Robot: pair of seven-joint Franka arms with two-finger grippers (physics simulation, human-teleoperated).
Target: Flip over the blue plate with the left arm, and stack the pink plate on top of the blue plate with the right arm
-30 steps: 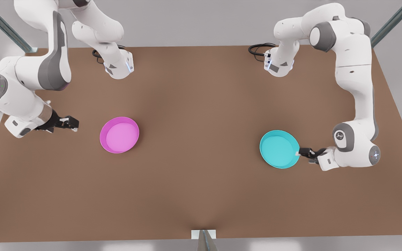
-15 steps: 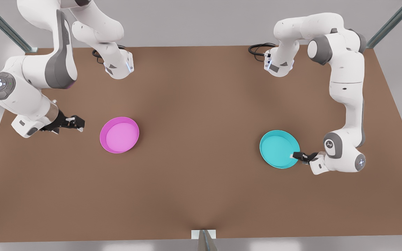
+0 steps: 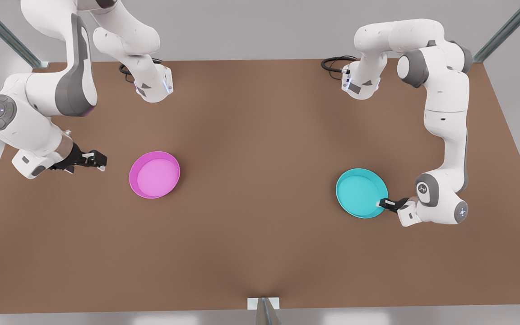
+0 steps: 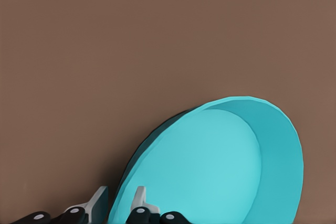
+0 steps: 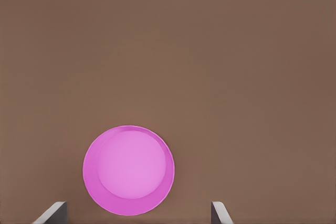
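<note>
Table: the flat brown matte tabletop (image 3: 260,234) carries both dishes and both arm bases.
Left arm: the white jointed arm with grey joint covers (image 3: 445,117) on the front view's right reaches down low to the turquoise dish.
Right arm: the matching white and grey arm (image 3: 39,113) on the front view's left hangs low beside the pink dish, well apart from the other arm.
Blue plate: the round, shallow turquoise-cyan plastic dish (image 3: 361,193) (image 4: 210,166) has a raised sloping rim and a flat base. It sits hollow side up, just ahead of the left arm's fingers. The rim edge nearest that tool lies between the two pads.
Pink plate: the round, shallow magenta-pink plastic dish (image 3: 154,174) (image 5: 128,170) has a darker raised rim and a paler pink inside. It sits hollow side up, straight ahead of the right arm's fingers and clear of them.
Left gripper: the small black two-finger tool (image 3: 383,203) (image 4: 119,203) is at the turquoise rim, one pad inside the dish and one outside. The pads are close about the wall, though I cannot tell whether they press it.
Right gripper: the black two-finger tool (image 3: 99,161) (image 5: 137,213) points at the pink dish with bare table between them. Its pale fingertips (image 5: 52,212) are spread wide and hold nothing.
</note>
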